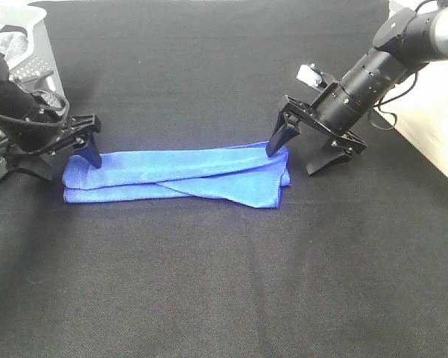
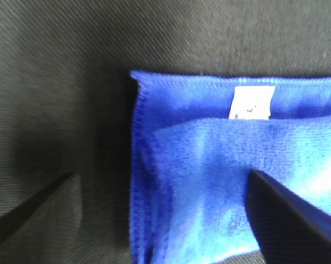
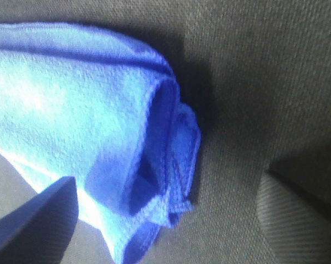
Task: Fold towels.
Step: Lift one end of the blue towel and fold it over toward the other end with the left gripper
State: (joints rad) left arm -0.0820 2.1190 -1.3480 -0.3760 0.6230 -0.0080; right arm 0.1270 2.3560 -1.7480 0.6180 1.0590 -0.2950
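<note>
Though folded long, plush blue towel (image 1: 175,177) rumpled.

Left gripper (image 1: 71,168) and right gripper (image 1: 291,162): matte black, tapered pointed fingers (image 1: 278,139); white piece (image 1: 310,74) behind the right jaws

The left gripper (image 1: 71,168) hung low with its jaws spread wide. The right gripper (image 1: 291,162), angled down from the right, likewise had jaws apart.

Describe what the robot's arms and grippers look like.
The left gripper and right gripper each have two black, tapered, pointed fingers. The right arm is a black cylinder with a grey joint housing and a black cable looping beside it. The left arm is black too.
</note>
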